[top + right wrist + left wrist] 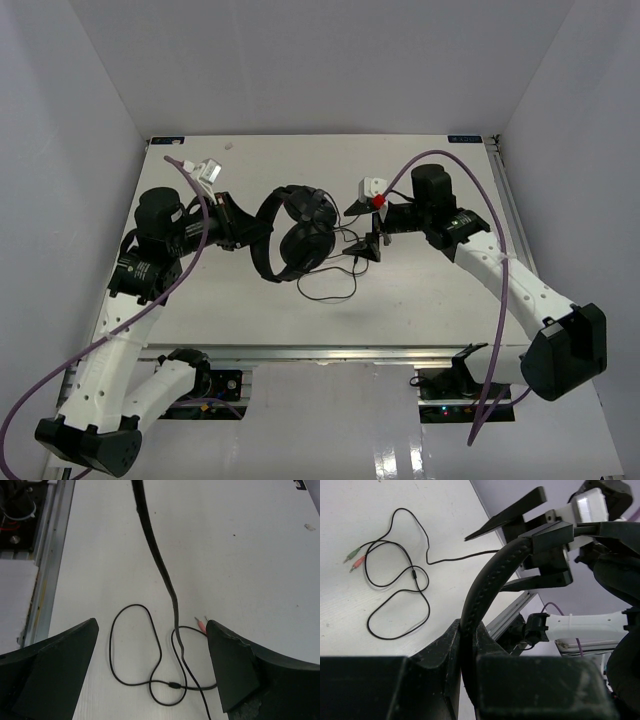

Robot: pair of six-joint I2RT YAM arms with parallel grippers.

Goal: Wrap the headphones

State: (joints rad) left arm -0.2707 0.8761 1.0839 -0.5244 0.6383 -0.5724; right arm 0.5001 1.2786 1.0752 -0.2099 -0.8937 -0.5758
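The black headphones (298, 236) are held off the white table at its middle, the earcups together on the right of the headband. My left gripper (258, 232) is shut on the headband (485, 585), which stands between its fingers (445, 650) in the left wrist view. The thin black cord (330, 286) lies in loose loops on the table, with the pink and green plugs (354, 560) at its end. My right gripper (362, 228) is open and empty above the cord loops (145, 680). A length of cord (160, 560) rises between its fingers, and the plugs (201, 625) lie by the right finger (235, 665).
An aluminium rail (330, 352) runs along the table's near edge and also shows in the right wrist view (47, 570). White walls close the back and sides. Thick purple robot cables (470, 160) arc over both arms.
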